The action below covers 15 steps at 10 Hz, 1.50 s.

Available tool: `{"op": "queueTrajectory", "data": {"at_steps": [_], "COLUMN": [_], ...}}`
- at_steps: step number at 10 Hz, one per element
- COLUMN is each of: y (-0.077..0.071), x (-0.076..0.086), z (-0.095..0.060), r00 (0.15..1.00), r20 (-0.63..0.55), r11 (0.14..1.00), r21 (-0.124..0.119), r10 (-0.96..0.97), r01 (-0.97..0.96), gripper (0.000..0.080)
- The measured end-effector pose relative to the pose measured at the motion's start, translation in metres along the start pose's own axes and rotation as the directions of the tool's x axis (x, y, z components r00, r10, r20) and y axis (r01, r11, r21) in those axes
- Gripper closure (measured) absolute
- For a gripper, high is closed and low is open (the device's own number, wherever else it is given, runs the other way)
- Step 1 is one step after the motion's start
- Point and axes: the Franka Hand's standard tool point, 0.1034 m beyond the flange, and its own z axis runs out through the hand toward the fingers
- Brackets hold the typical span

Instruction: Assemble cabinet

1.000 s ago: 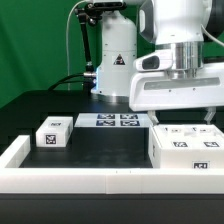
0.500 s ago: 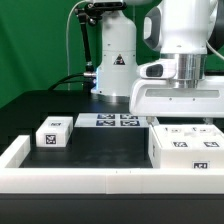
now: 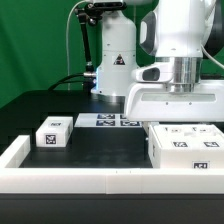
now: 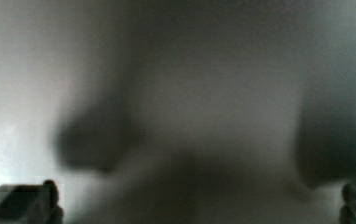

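The cabinet [image 3: 185, 148] is a white tagged box at the exterior view's right, against the front rail. My gripper [image 3: 180, 120] hangs just above and behind its top, with the fingertips mostly hidden by the box. In the wrist view my gripper [image 4: 193, 203] is open wide. Its dark fingertips [image 4: 24, 200] stand at the far edges, and only a blurred pale surface very close below shows between them. A small tagged white block [image 3: 52, 133] lies at the left, far from the gripper.
The marker board [image 3: 108, 121] lies flat at the back middle of the black table. A long low white rail [image 3: 90, 178] runs along the front, with a side rail [image 3: 15, 150] at the left. The robot's base [image 3: 112, 60] stands behind.
My gripper has moved toward the exterior view's left and slightly down, and is now centred over the back of the cabinet. The cabinet and the small block have not moved.
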Motion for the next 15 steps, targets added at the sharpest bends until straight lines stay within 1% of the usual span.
{"op": "queueTrajectory", "data": {"at_steps": [2,5,7,9,11,12,14,15], "y": [0.001,0.001,-0.003,-0.003,0.001,0.000,0.000,0.000], "x": [0.004,0.004,0.017,0.017,0.016,0.016,0.012,0.009], "z": [0.000,0.000,0.001,0.002,0.002,0.002,0.004,0.005], "r00": [1.000,1.000,1.000,1.000,1.000,1.000,1.000,1.000], "r20": [-0.007,-0.006,-0.009,-0.009,-0.008,-0.009,-0.006,-0.002], "r11": [1.000,1.000,1.000,1.000,1.000,1.000,1.000,1.000], "r21": [0.000,0.000,0.002,0.002,0.000,0.000,0.000,-0.001], "r10": [0.001,0.001,0.003,0.001,-0.007,-0.008,-0.011,-0.011], "r01": [-0.001,-0.001,-0.003,-0.001,0.007,0.008,0.011,0.011], "gripper": [0.0002,0.0002,0.0002,0.0002,0.0002,0.0002,0.0262,0.0445]}}
